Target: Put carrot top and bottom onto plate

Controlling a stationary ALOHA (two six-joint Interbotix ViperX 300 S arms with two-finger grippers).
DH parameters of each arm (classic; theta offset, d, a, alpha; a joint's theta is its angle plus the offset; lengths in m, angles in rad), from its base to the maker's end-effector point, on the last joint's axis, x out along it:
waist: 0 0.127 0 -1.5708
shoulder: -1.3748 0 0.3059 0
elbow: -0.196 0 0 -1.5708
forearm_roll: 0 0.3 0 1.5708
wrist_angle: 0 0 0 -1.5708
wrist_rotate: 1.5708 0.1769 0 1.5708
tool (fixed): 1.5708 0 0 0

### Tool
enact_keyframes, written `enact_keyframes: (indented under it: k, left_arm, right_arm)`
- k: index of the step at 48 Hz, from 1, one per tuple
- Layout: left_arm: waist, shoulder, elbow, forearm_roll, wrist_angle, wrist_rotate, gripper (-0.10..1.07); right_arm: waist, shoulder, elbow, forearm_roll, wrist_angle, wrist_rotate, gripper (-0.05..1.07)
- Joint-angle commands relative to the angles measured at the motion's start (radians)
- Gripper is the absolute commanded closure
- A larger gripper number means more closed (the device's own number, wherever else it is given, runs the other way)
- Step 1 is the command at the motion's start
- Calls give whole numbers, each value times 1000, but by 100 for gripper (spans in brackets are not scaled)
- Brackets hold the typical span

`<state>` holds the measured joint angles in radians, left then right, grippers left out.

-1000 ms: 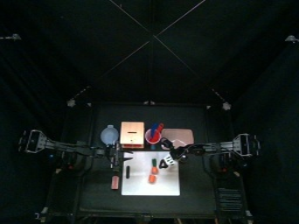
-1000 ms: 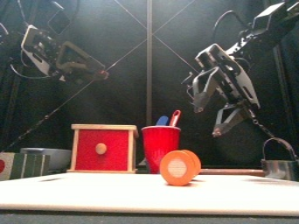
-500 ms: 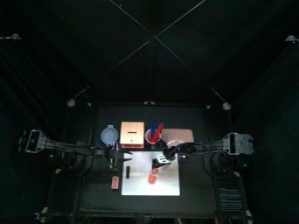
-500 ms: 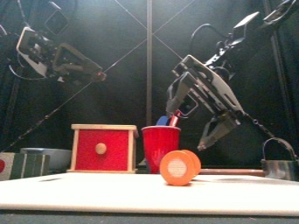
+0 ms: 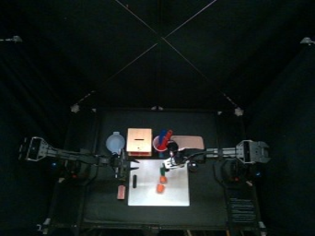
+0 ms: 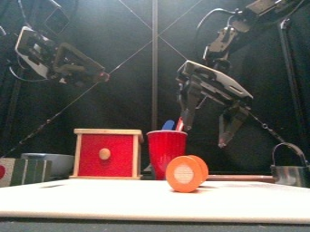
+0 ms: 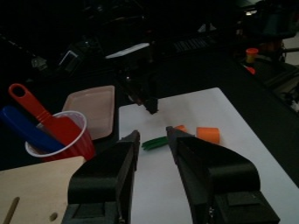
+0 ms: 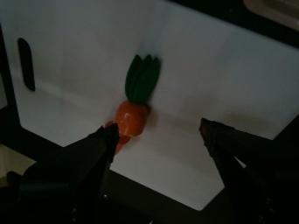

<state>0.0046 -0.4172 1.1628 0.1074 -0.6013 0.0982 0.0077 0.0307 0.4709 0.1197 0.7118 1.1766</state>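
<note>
Two carrot pieces, green-tipped piece (image 8: 139,86) and orange chunk (image 7: 208,133), on white board (image 8: 233,79) beside one plate (image 7: 91,101). Right gripper (image 8: 160,129) poised above green-tipped piece, jaws spread wide; left gripper (image 7: 152,134) raised, jaws parted, empty.

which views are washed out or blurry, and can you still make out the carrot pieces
Top view: white board glares bright, carrot pieces tiny specks. Right wrist view: board dim, carrot top clear, open right gripper soft and dark. Left wrist view: dim, orange piece visible. Front view: orange disc sharp, arms backlit.
</note>
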Motion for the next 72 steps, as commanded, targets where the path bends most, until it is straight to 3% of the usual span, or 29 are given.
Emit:
enact_keyframes:
  k: [1, 12, 25, 72]
  left_arm:
    - [2, -3, -14, 3, -8, 2, 25]
    - [2, -3, -12, 8, -8, 2, 25]
    - [2, -5, -9, 11, -8, 2, 25]
    - [-3, -46, 14, 29, -6, 2, 25]
  right_arm:
    - [25, 3, -35, -15, -3, 51, 1]
    - [37, 75, -87, -77, -3, 155, 1]
    - [38, 143, -118, -46, -8, 164, 1]
    - [41, 216, -161, -20, 29, 164, 1]
